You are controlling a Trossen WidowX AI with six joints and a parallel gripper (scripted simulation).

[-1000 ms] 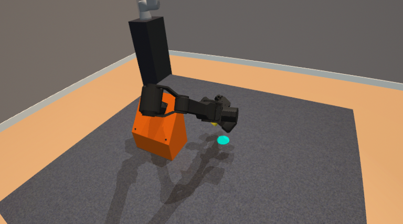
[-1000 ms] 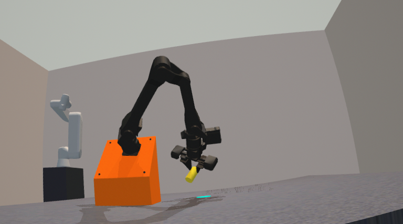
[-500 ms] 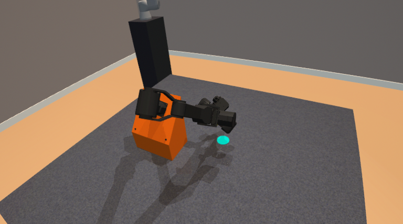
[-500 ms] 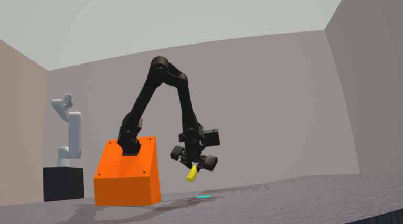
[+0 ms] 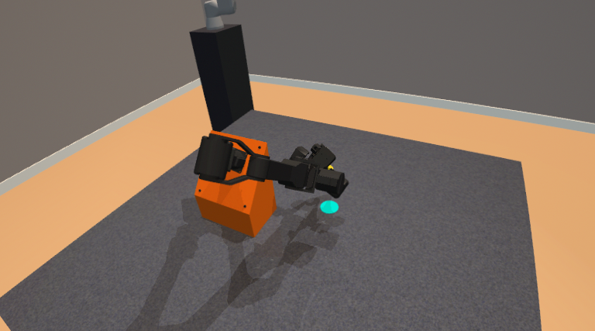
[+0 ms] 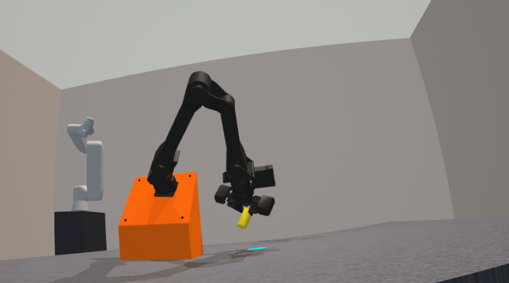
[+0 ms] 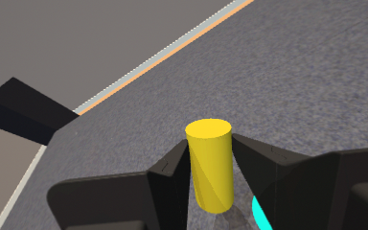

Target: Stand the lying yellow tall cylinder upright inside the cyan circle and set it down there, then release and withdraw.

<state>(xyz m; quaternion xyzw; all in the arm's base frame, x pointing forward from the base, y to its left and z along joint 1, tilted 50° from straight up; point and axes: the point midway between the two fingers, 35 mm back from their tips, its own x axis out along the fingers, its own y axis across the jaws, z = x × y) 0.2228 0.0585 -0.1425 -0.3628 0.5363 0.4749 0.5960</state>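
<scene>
Hanging above the grey surface, the yellow tall cylinder is clamped between the two black fingers of the hand, which is closed on its sides. In the exterior view the cylinder is seen clear of the surface, with open air beneath its lower end, and it is tilted rather than plumb: its lower end leans to the left of its gripped upper part. In the wrist view its round end face is turned toward the camera, and the fingers press against it from left and right close to its upper end.

The cyan circle is laid flat on the surface, to the right of the orange base on which the black arm is mounted. In the exterior view it appears as a thin cyan streak below and slightly to the right of the cylinder. In the wrist view only a sliver of it is seen at the lower right, just beside the right finger and partly hidden by it. From the top view the cylinder is almost wholly covered by the hand, and only a small spot of yellow can be made out near the wrist.

A grey-white second arm is stood on a black pedestal behind the orange base, well apart from the circle. Shadows of the black arm are cast across the surface in front of the base.
</scene>
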